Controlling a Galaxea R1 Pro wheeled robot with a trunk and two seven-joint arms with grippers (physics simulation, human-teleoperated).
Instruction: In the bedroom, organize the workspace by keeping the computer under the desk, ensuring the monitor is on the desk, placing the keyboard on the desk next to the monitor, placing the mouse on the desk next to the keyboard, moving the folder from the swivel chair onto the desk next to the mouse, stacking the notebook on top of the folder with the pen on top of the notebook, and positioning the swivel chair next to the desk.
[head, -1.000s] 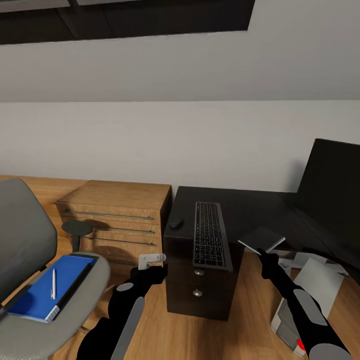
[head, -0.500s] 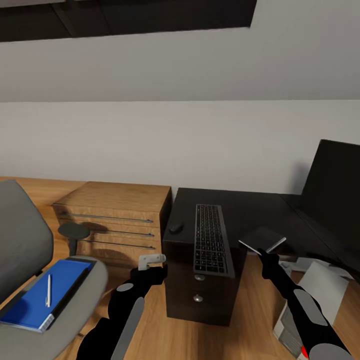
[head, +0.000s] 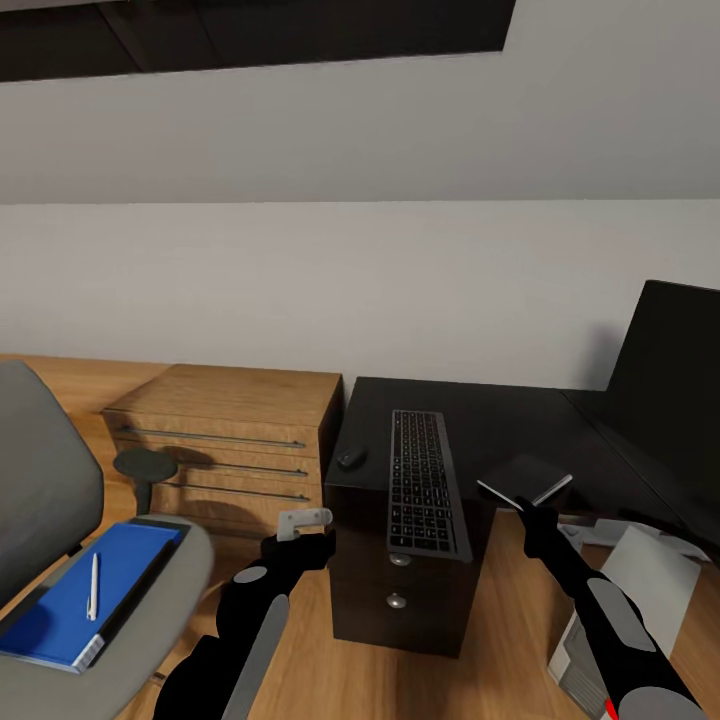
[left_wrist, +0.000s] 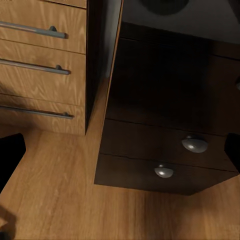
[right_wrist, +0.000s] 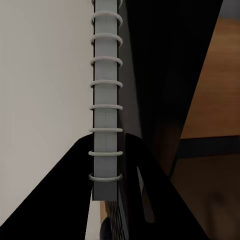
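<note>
Your right gripper (head: 527, 507) clamps the notebook (head: 524, 478) above the desk (head: 520, 425), at three o'clock from the keyboard (head: 423, 482). Your left gripper (head: 302, 525) hangs unclenched, holding nothing. At eight o'clock, the folder (head: 75, 598) lies on the swivel chair (head: 150, 620).

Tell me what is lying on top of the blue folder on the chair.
A thin white pen lies on the blue folder, which rests flat on the swivel chair seat. Nothing else sits on it; the seat beneath the folder is covered.
</note>
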